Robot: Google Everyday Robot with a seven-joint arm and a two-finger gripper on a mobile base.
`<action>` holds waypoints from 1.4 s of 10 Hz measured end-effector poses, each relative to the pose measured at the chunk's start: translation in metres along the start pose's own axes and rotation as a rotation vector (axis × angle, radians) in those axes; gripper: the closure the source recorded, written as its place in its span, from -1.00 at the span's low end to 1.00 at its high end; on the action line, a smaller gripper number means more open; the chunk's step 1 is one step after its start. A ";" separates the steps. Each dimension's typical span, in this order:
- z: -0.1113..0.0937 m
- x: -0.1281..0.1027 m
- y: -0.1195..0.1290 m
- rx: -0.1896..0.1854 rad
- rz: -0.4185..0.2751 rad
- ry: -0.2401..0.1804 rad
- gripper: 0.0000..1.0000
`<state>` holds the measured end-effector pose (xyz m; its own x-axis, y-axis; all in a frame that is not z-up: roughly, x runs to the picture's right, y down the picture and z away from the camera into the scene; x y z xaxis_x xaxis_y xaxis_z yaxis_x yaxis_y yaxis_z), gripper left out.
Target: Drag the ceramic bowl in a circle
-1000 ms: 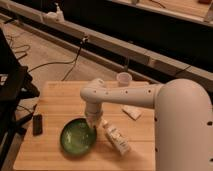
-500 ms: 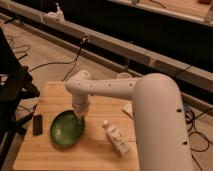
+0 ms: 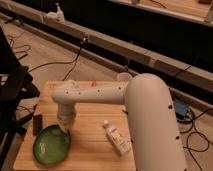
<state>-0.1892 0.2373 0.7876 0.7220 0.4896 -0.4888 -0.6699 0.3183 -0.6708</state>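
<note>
Ceramic bowl [image 3: 51,145], our green glossy dish with the darker rim, sits nearest to us at the front left corner of the wooden table [image 3: 90,135], its edge close to the table's front and left sides. Our gripper [image 3: 65,129] reaches down from the white arm [image 3: 95,95] and meets the bowl at its upper right rim; we cannot tell whether the jaws are spread or clenched, since the wrist hides them. Just left of the bowl, near the table's left edge, lies a small dark rectangular object [image 3: 37,124], apart from the bowl. To the right of the bowl, well clear of it, a white bottle [image 3: 116,137] lies on its side on the wood. Our bulky white arm housing fills the right side, covering that part of the table. Farther back, at the table's rear edge, a small white cup [image 3: 123,77] peeks out behind the arm. Beyond the table we see black cables [image 3: 45,62] trailing over the floor and a long low ledge [image 3: 105,42] running across the background.
</note>
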 end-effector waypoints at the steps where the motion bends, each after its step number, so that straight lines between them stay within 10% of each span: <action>1: 0.003 0.016 -0.009 -0.012 0.040 0.008 1.00; 4: -0.010 0.049 -0.063 0.027 0.161 0.009 1.00; 6: -0.031 0.031 -0.087 0.083 0.161 -0.027 1.00; 10: -0.040 -0.034 -0.025 0.051 -0.054 -0.078 1.00; 14: -0.016 0.002 0.007 -0.008 -0.086 -0.021 1.00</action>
<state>-0.1895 0.2276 0.7730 0.7730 0.4778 -0.4174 -0.6042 0.3536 -0.7141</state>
